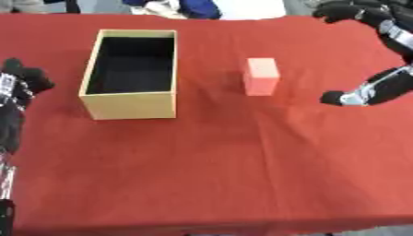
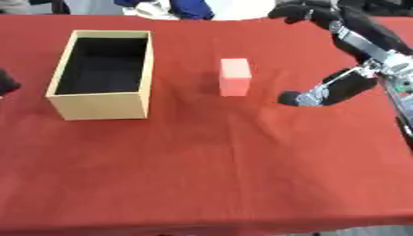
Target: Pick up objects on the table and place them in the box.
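Note:
A salmon-pink block stands upright on the red tablecloth, right of the middle. To its left sits an open tan cardboard box with a dark inside that shows nothing in it. My right hand hovers to the right of the block, open wide: its fingers reach toward the far edge and its thumb points at the block from a short gap away. My left hand hovers open at the table's left edge, holding nothing.
Blue and white cloth shows beyond the table's far edge. The table's front edge runs along the bottom of the view. Bare red cloth lies between the box and the block and across the whole near half.

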Robot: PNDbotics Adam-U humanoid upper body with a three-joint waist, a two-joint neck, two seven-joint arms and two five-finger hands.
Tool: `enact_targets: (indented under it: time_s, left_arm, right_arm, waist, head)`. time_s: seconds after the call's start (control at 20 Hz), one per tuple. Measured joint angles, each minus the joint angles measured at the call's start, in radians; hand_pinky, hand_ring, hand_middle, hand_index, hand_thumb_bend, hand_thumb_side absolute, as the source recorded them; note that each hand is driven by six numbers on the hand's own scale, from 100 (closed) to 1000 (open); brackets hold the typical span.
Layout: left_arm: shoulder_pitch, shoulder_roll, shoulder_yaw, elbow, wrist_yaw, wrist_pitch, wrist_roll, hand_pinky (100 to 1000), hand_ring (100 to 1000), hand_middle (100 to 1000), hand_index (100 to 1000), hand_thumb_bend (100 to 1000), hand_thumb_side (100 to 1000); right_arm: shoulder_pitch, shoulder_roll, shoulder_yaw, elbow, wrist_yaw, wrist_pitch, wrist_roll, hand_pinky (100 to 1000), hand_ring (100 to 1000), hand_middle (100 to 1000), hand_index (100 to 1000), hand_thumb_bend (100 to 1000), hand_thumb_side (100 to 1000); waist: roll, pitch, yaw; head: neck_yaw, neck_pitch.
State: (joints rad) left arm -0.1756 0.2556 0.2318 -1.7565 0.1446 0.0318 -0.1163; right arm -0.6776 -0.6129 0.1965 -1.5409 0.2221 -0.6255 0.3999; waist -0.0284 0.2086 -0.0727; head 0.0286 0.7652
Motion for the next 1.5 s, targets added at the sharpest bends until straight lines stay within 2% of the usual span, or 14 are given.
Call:
enact_targets:
  time_s: [0.05, 0.3, 0.7, 1.25, 1.5]
  left_arm:
    - [0.0, 0.0, 0.0, 0.0, 0.0, 0.0, -0.001, 853, 648, 552, 649, 269, 752]
    - [0.0, 0.0, -0.005, 0.0, 0.001, 0.002, -0.004, 853, 650, 553, 649, 269, 752]
    - [0.003, 0.001, -0.007, 0.0, 0.002, 0.0, -0.01, 854, 651, 553, 649, 268, 754]
    - [0.009, 0.001, -0.012, 0.001, 0.002, -0.004, -0.015, 854, 652, 554, 649, 265, 755]
    - [0.009, 0.0, -0.012, 0.001, 0.002, -0.003, -0.017, 854, 652, 554, 649, 265, 756]
  right_arm:
    - [-0.023, -0.002, 0.009, 0.018, 0.001, -0.008, 0.008, 847, 960, 886, 972, 597, 314]
    - [-0.12, 0.005, 0.051, 0.133, 0.016, -0.046, 0.057, 849, 964, 893, 974, 565, 380]
    - [-0.211, 0.102, 0.062, 0.334, 0.105, -0.056, 0.075, 851, 968, 896, 975, 502, 455]
    - [-0.264, 0.219, 0.01, 0.559, 0.262, -0.081, 0.05, 853, 972, 886, 975, 406, 468]
    - [-0.265, 0.253, -0.024, 0.637, 0.328, -0.097, 0.034, 854, 973, 884, 975, 369, 510]
  waist:
    - [-0.001, -0.001, 0.002]
    - [-0.006, -0.007, 0.018]
    - [-0.005, -0.011, 0.031]
    - [0.003, -0.012, 0.037]
    - [0.008, -0.014, 0.042]
  head:
    - [-0.001, 0.0]
    - [-0.005, 0.0]
    - [-0.009, 0.0]
    - [-0.017, 0.0]
    - [-0.022, 0.0]
